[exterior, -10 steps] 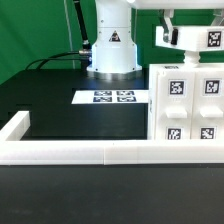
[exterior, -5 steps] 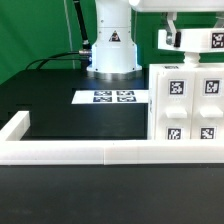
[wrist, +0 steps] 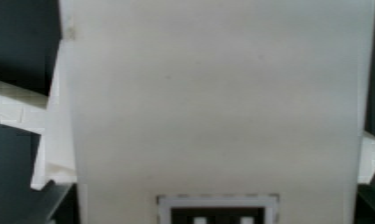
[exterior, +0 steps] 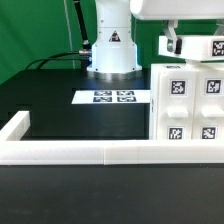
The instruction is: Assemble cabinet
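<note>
The cabinet body [exterior: 190,105], a white box with several tagged panels on its front, stands at the exterior view's right. My gripper [exterior: 173,40] hangs just above its top edge, shut on a small white tagged panel [exterior: 200,47] that it holds in the air. In the wrist view this panel [wrist: 210,100] fills almost the whole picture, with its tag [wrist: 216,212] at one edge. My fingertips are hidden there.
The marker board [exterior: 113,97] lies flat on the black table beside the cabinet. A low white rail frame [exterior: 70,152] borders the table at the front and the exterior view's left. The arm's white base [exterior: 112,45] stands at the back.
My gripper has moved the held panel a little toward the exterior view's right and down, closer to the cabinet's top. The cabinet body has also moved slightly to the right.
</note>
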You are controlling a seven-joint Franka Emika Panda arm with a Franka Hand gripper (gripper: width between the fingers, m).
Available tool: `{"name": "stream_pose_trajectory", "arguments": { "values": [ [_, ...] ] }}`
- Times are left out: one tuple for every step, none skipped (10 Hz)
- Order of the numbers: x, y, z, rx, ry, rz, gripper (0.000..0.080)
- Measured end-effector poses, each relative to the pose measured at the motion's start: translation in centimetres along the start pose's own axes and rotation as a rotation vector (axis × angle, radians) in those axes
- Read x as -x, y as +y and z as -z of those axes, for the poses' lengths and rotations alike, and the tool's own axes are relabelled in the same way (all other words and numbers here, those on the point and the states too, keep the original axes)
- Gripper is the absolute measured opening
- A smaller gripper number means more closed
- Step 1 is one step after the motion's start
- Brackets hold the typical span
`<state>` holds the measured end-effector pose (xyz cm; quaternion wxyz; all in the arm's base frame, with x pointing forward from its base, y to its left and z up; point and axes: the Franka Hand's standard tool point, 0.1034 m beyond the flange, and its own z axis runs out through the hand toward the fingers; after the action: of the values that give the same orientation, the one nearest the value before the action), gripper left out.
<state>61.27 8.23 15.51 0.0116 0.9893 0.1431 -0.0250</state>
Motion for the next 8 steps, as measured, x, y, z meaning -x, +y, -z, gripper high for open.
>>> {"name": "stream_pose_trajectory", "arguments": {
  "values": [
    [-0.05, 0.03, -0.04, 0.001, 0.004, 0.0, 0.0546],
    [-0.13, 0.05, -0.12, 0.002, 0.011, 0.003, 0.0546],
    [-0.15, 0.05, -0.14, 0.002, 0.013, 0.002, 0.0546],
    [-0.17, 0.05, -0.13, 0.002, 0.014, 0.002, 0.0546],
    [-0.17, 0.06, -0.13, 0.002, 0.014, 0.002, 0.0546],
    [-0.17, 0.06, -0.13, 0.002, 0.014, 0.002, 0.0546],
    [-0.17, 0.06, -0.13, 0.002, 0.014, 0.002, 0.0546],
    [-0.17, 0.06, -0.13, 0.002, 0.014, 0.002, 0.0546]
  ]
}}
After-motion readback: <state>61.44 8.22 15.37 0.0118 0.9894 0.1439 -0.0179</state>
